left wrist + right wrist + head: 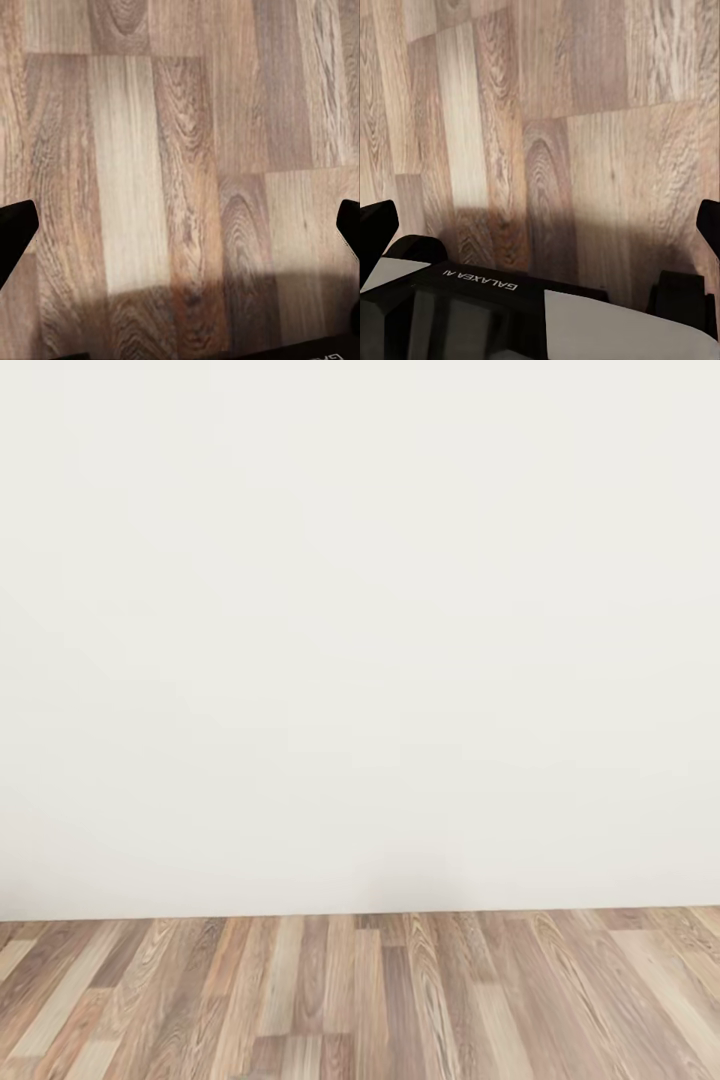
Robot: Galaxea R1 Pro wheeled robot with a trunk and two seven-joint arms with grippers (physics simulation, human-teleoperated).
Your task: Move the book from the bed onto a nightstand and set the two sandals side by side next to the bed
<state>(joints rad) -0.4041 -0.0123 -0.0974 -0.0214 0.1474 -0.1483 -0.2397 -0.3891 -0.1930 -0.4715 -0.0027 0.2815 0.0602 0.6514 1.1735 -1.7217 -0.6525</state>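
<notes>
Wood-grain planks in mixed brown, tan and grey make up the floor (360,1000), which runs along the bottom edge of the head view beneath a plain off-white wall (360,630). The book, the bed, the nightstand and the two blue sandals are somewhere outside these pictures, so where they lie and how they look cannot be told from here. The robot appears to be in transit, facing the wall at close range with both arms hanging low and their cameras aimed down at the planks. In the left wrist view, the left gripper (180,225) has its two dark fingertips at opposite side edges of the picture, so its jaws stand wide apart with bare floor between them and nothing held. In the right wrist view, the right gripper (540,225) shows the same wide spread, empty, and below it sits part of the robot's own white and black base (547,315), lettered GALAXEA, casting a soft shadow on the boards. As a judgement, the step in hand is finding the bedroom: turn the base away from this wall, keep both arms tucked close while driving, and stop once the bed edge comes into the head view.
</notes>
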